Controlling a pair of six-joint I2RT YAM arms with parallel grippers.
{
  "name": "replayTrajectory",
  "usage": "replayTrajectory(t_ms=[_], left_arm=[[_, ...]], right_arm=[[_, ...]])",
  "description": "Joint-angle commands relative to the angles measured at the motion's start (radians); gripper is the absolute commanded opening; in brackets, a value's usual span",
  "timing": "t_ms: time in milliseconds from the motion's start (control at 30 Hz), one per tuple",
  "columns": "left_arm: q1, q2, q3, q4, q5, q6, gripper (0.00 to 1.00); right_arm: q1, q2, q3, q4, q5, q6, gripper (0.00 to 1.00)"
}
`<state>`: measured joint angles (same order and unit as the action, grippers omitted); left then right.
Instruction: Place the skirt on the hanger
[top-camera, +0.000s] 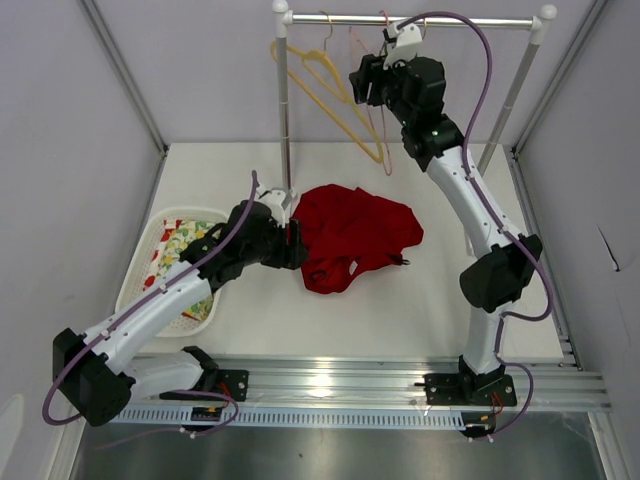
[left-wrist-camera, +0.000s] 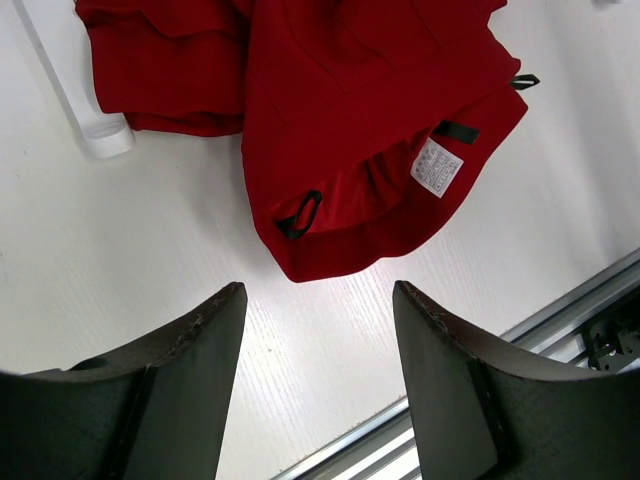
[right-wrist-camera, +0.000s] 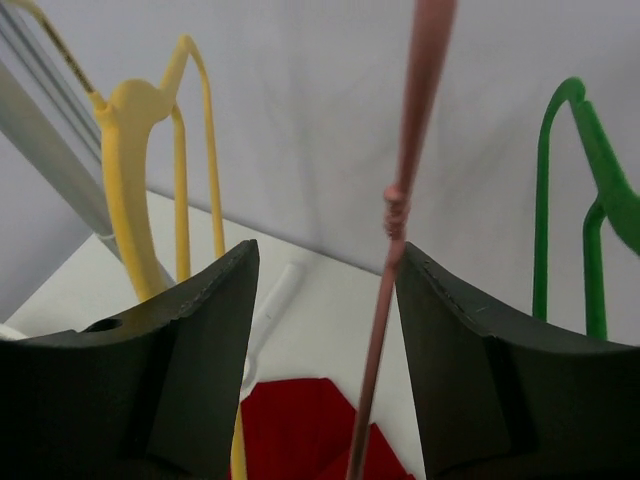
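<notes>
Basket (top-camera: 138, 262), white, at the bench's (top-camera: 420, 300) 9 o'clock side: held a yellow-green floral cloth (top-camera: 178, 245).
Skirt (top-camera: 355, 235), red, lay crumpled mid-bench, outside the basket, at its 3 o'clock.
Left tool (left-wrist-camera: 320, 300): released, jaws spread and empty, just beside the skirt's 9 o'clock edge.
Hanger (right-wrist-camera: 400, 215), pink wire, hung from the rail (top-camera: 450, 18) at 12 o'clock, with a yellow hanger (right-wrist-camera: 130, 180) at its 9 o'clock.
Right tool (right-wrist-camera: 326, 265): unclenched, jaws standing either side of the hanger's wire.
</notes>
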<state>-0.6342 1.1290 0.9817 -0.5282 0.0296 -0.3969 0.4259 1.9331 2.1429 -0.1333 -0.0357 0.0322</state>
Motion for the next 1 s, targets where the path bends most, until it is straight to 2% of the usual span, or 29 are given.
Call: replayTrajectory(t_ms=[0,233,400,433,533,667,967], left_arm=[[0.004,-0.040,0.026,-0.001,-0.011,0.032,0.66],[0.005,-0.032,0.029,-0.006,-0.022,0.047,0.66],[0.005,-0.009,0.034,0.007,-0.017,0.047,0.66],[0.005,-0.008,0.032,0.007,-0.016,0.047,0.66],[0.005,0.003,0.029,0.013,-0.017,0.047,0.66],[0.005,0.012,0.028,0.020,-0.013,0.046,0.66],[0.008,0.018,0.035,0.031,-0.017,0.047,0.66]], right_arm=[[0.002,0.016,0.103,0.107,0.075,-0.028,0.60],[0.004,0.012,0.060,0.164,0.126,-0.078,0.54],[0.002,-0.002,-0.004,0.193,0.137,-0.086,0.36],[0.001,-0.011,-0.021,0.208,0.141,-0.087,0.28],[0.001,-0.022,-0.028,0.212,0.146,-0.095,0.14],[-0.004,-0.037,-0.018,0.204,0.135,-0.101,0.03],[-0.015,-0.094,0.038,0.169,0.085,-0.097,0.00]])
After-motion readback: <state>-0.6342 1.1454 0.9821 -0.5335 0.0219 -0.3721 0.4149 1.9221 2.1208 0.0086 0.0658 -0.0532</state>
